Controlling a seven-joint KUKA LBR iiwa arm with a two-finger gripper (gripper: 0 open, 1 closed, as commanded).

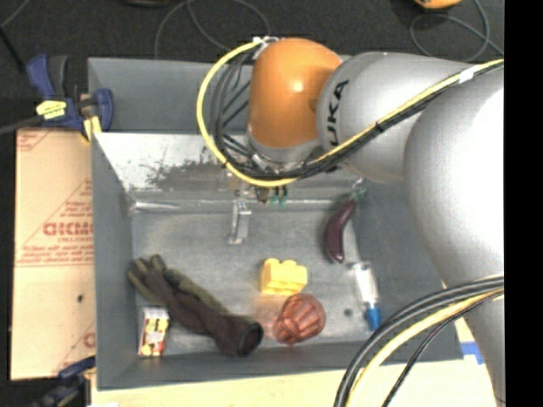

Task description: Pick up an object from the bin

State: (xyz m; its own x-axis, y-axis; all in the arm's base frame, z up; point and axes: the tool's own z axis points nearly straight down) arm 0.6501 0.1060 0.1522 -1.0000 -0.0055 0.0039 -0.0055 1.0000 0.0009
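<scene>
In the camera view, the hand is seen low in the bin, close to the back wall and left of the middle, below the orange cover of the arm that comes in from the right. Yellow and black cables are looped round the cover. Whether the hand is apart or together cannot be told. It is placed over bare grey floor, and no thing is touched by it.

The nearest things are found in front of it and to its right. A yellow block lies toward the front of the bin, apart from the hand. A purple eggplant lies to the right, near the right wall, with its stem end toward the back. A white syringe with a blue tip is laid just in front of the eggplant. A red ribbed piece sits just in front of the block. A brown glove is stretched slantwise across the front left, its cuff end just beside the red piece. A small red-and-yellow box is set in the front left corner, beside the glove.
</scene>
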